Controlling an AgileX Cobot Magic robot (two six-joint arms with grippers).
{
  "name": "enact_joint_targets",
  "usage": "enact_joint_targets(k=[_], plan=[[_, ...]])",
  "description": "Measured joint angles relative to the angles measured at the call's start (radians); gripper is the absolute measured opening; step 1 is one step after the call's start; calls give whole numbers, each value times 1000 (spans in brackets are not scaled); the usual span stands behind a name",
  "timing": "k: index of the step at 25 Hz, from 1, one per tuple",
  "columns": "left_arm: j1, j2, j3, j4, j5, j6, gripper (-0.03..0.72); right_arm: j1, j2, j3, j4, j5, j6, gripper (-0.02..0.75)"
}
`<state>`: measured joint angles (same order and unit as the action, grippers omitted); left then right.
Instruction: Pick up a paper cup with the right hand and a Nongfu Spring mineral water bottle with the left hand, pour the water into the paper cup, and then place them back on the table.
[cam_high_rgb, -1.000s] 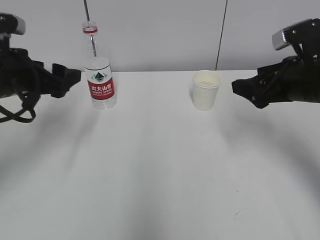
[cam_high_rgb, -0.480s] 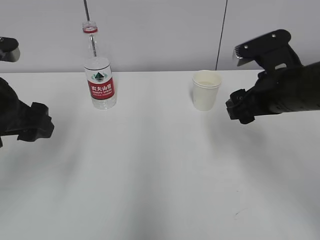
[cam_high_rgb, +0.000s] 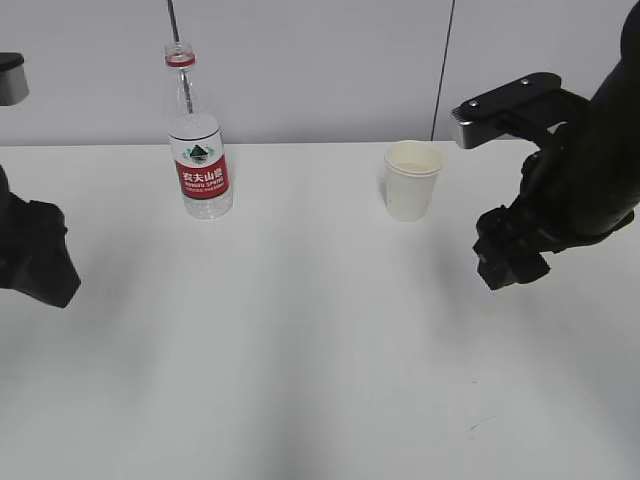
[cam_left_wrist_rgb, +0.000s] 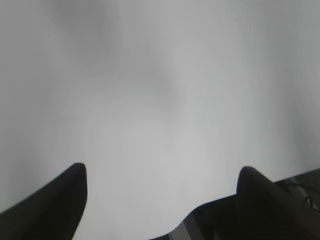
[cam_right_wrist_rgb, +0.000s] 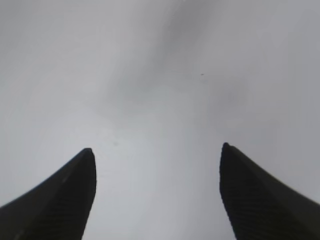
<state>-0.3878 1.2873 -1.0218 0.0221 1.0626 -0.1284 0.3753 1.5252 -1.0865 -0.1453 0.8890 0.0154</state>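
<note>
One paper cup (cam_high_rgb: 412, 180) and one Nongfu Spring mineral water bottle (cam_high_rgb: 197, 134) are counted on one table (cam_high_rgb: 300, 350). Two black robot arms are counted, one left hand (cam_high_rgb: 38, 262) and one right hand (cam_high_rgb: 510, 258).

**Behind the scene: a plain wall and two dark lines**

A pale grey wall (cam_high_rgb: 320, 60) fills the background of the exterior view, meeting the far edge of the work surface in a straight horizontal line. Two thin dark vertical lines run down it. One line (cam_high_rgb: 172, 20) drops from the top edge at the left. The other line (cam_high_rgb: 443, 70) descends right of centre, slanting slightly leftward toward its lower end. Whether these are cables or panel seams cannot be told. Both wrist views show blurred, pale grey behind the dark gripper fingertips.
</note>
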Motion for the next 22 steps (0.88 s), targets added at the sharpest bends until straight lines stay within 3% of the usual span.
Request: enact_joint_targets(k=[7, 14, 22], plan=[[0, -150, -4, -8, 159, 7, 543, 0, -109, -18, 78, 157, -115, 566], [0, -430, 9, -8, 180, 50, 543, 0, -364, -18, 128, 264, -131, 566], [-2, -806, 188, 32, 200, 59, 540, 0, -675, -18, 137, 328, -131, 566]])
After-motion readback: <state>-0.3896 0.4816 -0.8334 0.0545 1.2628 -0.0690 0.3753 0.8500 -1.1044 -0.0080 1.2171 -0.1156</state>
